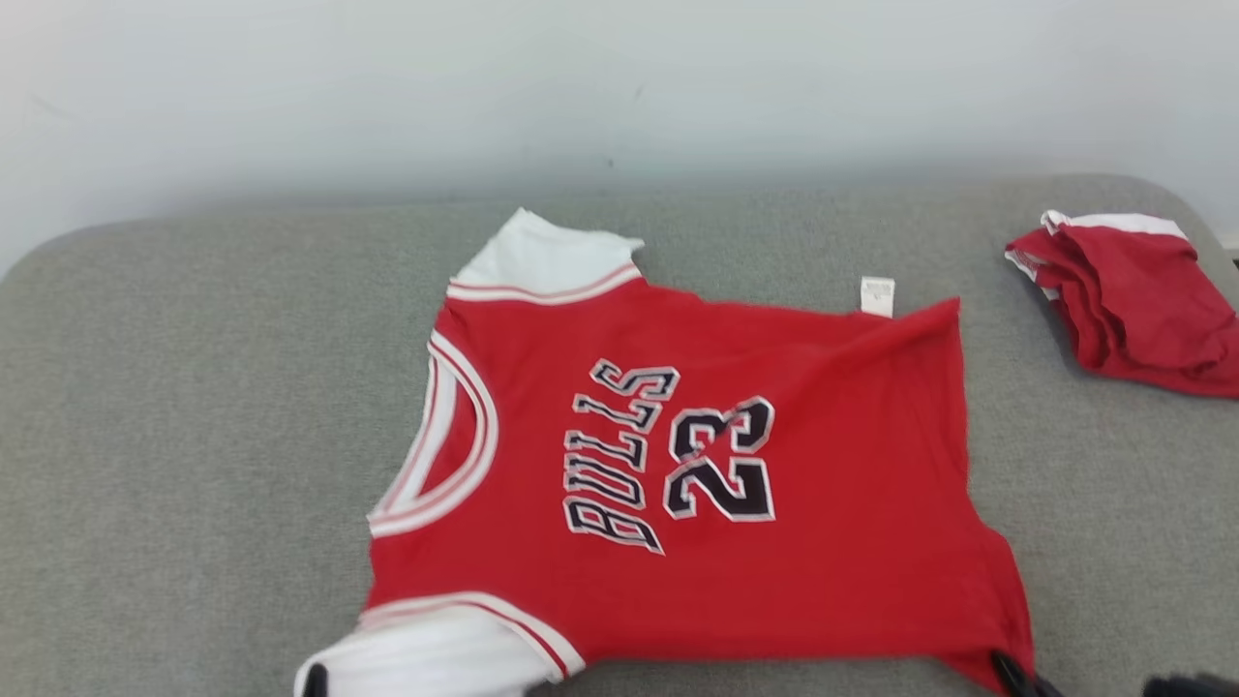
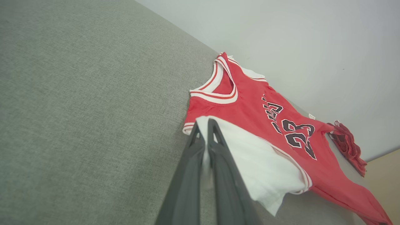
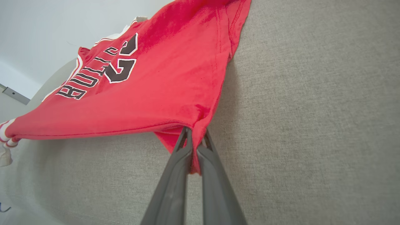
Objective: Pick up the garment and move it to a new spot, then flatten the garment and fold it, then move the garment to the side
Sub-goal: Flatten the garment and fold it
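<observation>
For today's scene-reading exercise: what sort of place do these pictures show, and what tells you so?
Probably an indoor clothes-folding test space: a broad grey fabric-covered surface against a plain white wall, a red Bulls 23 jersey with white sleeves spread on it, and a bunched red garment set aside.

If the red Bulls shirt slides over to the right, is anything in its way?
Yes: another red garment lies at the right end of the grey surface, apart from the Bulls shirt. The left end effector pinches its white sleeve, the right end effector a hem corner.
</observation>
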You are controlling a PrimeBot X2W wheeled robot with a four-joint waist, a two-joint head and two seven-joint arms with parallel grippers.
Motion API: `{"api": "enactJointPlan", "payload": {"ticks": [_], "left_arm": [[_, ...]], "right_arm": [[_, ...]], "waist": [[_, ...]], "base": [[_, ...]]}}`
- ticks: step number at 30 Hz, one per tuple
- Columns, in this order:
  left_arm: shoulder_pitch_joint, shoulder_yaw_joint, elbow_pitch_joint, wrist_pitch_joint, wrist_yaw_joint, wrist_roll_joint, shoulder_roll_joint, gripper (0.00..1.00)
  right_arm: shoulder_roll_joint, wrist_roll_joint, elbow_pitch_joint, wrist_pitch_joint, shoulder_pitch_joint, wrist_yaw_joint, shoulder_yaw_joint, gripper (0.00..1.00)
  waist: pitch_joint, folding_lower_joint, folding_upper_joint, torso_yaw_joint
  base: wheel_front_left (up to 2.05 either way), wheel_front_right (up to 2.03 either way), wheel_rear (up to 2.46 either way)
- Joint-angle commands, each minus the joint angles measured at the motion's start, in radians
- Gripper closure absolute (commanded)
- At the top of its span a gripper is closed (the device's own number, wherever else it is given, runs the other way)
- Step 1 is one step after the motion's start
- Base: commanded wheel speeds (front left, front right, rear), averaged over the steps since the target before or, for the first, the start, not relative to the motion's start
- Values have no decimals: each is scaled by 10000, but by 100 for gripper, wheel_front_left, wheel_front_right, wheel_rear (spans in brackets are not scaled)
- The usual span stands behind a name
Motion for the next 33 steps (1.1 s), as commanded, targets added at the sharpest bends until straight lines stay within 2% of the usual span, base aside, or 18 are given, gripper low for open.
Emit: {"api": "enactJointPlan", "payload": {"ticks": [1,7,17,23,30,31,32,33], "left_arm": [[239,1,-73,1,-61,2,-41,100],[-103,-96,69,5,-157,171,-56,100],[-1851,-232,525,372,-438,514,461,100],[-3848,-557,1714,908,-779,794,740,100],[-5604,-932,3683,717,-1138,1128,819,100],[-5800,-948,3874,573,-1179,1123,795,100],[-5928,-939,4118,448,-1210,1089,726,100],[-6001,-997,4367,380,-1237,1107,664,0]], "right_arm": [[9,88,-29,60,557,-24,-347,100],[474,-451,-327,451,1230,-24,-939,100],[1088,-942,-975,1211,395,-24,-1474,100],[1520,-790,-739,1933,-693,-24,-1831,100],[1914,-989,-26,2001,-1857,-24,-1777,100],[1961,-1050,71,1844,-1976,-24,-1789,73],[2006,-1072,181,1712,-2028,-24,-1793,53],[2044,-1097,313,1629,-2034,-24,-1767,0]], "waist": [[-226,3,2,191],[-19,3,2,89],[430,3,2,-337],[947,3,2,-538],[1312,3,2,-758],[1320,3,2,-774],[1309,3,2,-765],[1275,3,2,-742]], "base": [[0,0,0],[0,0,0],[0,0,0],[0,0,0],[0,0,0],[0,0,0],[0,0,0],[0,0,0]]}}
